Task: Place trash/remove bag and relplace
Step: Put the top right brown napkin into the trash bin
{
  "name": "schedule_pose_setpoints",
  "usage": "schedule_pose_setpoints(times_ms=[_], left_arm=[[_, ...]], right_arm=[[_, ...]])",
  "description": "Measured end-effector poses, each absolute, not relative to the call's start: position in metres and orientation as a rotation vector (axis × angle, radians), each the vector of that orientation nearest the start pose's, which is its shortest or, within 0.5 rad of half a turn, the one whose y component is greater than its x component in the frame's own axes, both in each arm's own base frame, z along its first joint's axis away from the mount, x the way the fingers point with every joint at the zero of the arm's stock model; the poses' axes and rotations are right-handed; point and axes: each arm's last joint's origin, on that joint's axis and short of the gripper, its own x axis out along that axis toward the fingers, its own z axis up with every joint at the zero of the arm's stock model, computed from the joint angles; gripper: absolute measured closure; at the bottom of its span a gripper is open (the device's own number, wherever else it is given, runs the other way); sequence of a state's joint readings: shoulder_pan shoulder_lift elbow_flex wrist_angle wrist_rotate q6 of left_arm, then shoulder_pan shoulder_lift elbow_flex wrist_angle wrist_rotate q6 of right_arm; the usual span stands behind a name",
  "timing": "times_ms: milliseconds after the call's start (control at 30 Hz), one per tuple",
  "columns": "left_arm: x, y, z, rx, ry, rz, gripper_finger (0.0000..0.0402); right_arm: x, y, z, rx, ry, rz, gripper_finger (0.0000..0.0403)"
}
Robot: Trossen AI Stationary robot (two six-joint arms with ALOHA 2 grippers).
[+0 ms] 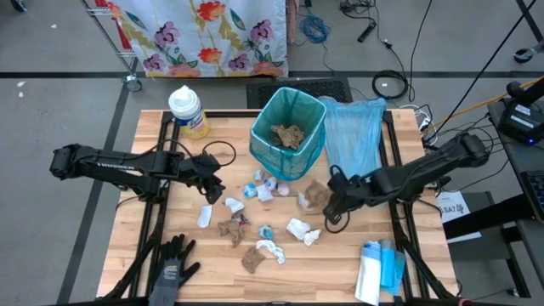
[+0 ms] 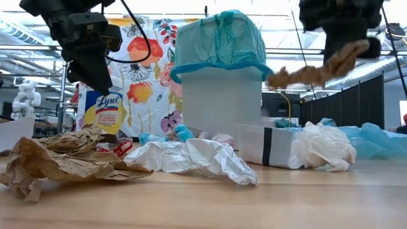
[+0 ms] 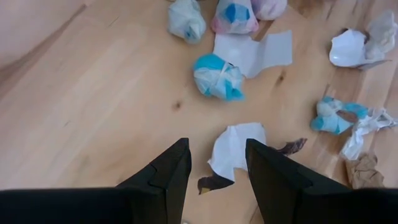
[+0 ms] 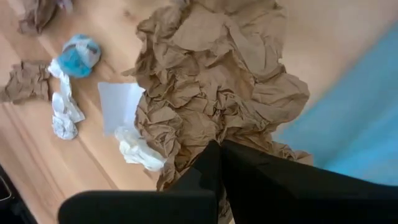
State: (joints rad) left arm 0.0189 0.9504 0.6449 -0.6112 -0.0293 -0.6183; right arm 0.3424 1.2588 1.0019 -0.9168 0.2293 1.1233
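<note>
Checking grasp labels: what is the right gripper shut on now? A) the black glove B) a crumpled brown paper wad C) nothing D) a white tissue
B: the right gripper has its fingers pinched shut on a crumpled brown paper wad, and the low view shows that wad hanging from it above the table, beside the lined bin.

Crumpled trash (image 1: 255,229) litters the table (one brown wad (image 4: 217,93) hangs lifted).
</note>
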Motion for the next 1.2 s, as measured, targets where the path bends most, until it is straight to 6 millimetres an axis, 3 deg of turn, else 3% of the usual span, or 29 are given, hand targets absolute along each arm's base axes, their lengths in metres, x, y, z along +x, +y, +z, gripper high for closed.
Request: schedule_pose_setpoints(times_ms=[167,333,567,733,900,1067,1200], left_arm=[[0.177,0.004,0.225,-0.564,0.873,0.324,0.0244],[0.177,0.004,0.225,-0.533,0.876,0.309,0.0244],[0.177,0.004,0.225,-0.503,0.879,0.296,0.0244],[0.177,0.004,0.225,-0.49,0.879,0.294,0.0244],[0.177,0.004,0.225,-0.49,0.879,0.295,0.0244],[0.177,0.004,0.225,-0.49,0.879,0.295,0.0244],[0.177,0.004,0.225,-0.49,0.879,0.296,0.0244]], right_arm=[[0.206,0.063,0.319,0.586,1.015,-0.619,0.0403],[0.2,0.056,0.381,0.537,0.849,-0.687,0.0403],[0.213,0.038,0.434,0.445,0.618,-0.745,0.0403],[0.252,0.013,0.447,0.347,0.528,-0.74,0.0403],[0.289,-0.02,0.442,0.246,0.493,-0.755,0.0403],[0.303,-0.047,0.431,0.256,0.51,-0.84,0.04],[0.308,-0.061,0.424,0.293,0.543,-0.844,0.037]])
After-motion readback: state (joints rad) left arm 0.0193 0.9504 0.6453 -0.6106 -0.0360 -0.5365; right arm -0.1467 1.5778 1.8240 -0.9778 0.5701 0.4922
